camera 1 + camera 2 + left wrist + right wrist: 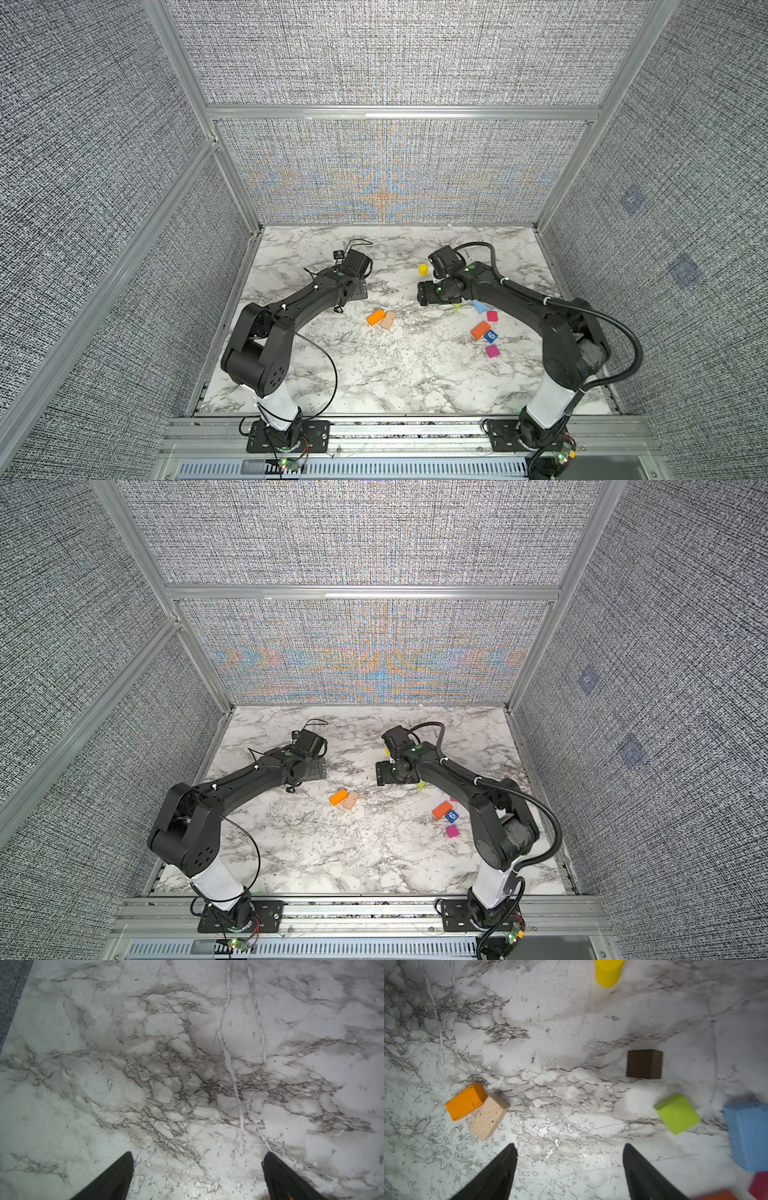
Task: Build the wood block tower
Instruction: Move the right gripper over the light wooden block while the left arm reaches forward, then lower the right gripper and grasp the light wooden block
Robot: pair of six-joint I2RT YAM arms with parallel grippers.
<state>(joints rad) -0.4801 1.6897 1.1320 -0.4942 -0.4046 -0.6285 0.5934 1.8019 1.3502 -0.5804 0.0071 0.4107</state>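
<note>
On the marble table (374, 374) the wood blocks (481, 329) lie scattered: an orange brick (376, 316) touches a tan brick (388, 321) near the centre of both top views (the others sit right of centre). Left gripper (197, 1155) and right gripper (570, 1147) stand with jaws wide apart, both empty.

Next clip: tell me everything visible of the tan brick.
The tan brick is a small rectangular block of pale, unpainted-looking wood, with faint grain, a few dark specks and softened edges. It lies flat on its broad face on the marble table, near the middle in both top views, turned askew. One side touches the orange brick beside it. Nothing rests on it or grips it.
</note>
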